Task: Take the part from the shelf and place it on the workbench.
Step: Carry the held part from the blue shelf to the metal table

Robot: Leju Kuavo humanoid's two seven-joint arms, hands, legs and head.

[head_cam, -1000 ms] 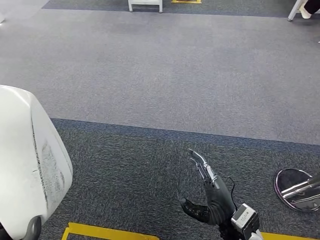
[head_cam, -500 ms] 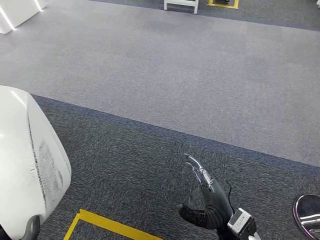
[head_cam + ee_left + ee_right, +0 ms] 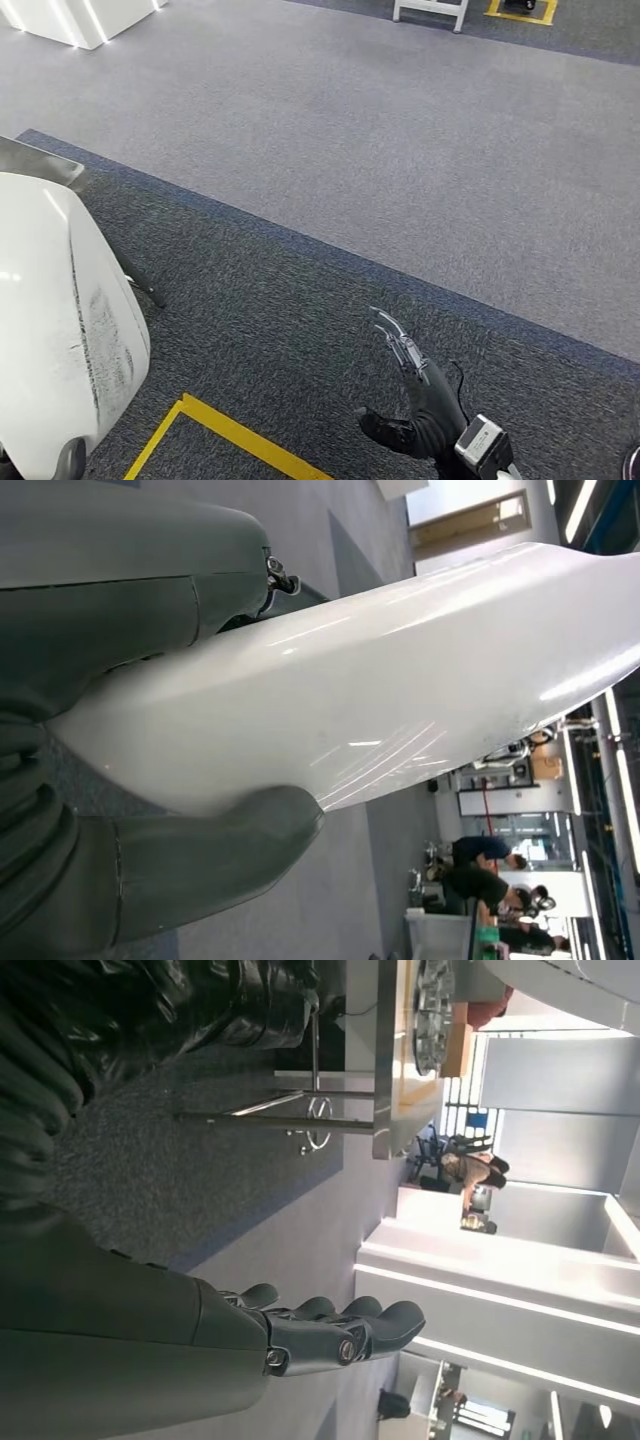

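- Head view, looking down at the floor: a large white part (image 3: 60, 320) with a glossy curved shell fills the lower left corner; a patch of dark scuff marks runs down its right side.
- Left wrist view shows the left hand (image 3: 136, 740) grasping that part (image 3: 392, 680): the thick grey thumb lies against one side of the shell and a grey finger presses the opposite side, so the part is clamped between them and carried above the floor.
- The right hand (image 3: 411, 400) is released and holds nothing; its dark fingers are stretched forward and the thumb points out to the left, low in the head view above the dark carpet.
- In the right wrist view the same right hand (image 3: 324, 1335) has its fingers extended side by side, with nothing between them.
- The carpet (image 3: 317, 290) is dark grey near the robot and lighter grey farther off, with a diagonal border between the two.
- A line of yellow tape (image 3: 226, 430) forms a corner on the dark carpet between the part and the right hand.
- White furniture legs (image 3: 426, 10) stand at the far edge of the light carpet.
- People (image 3: 483, 875) are seen in the distance in the left wrist view.
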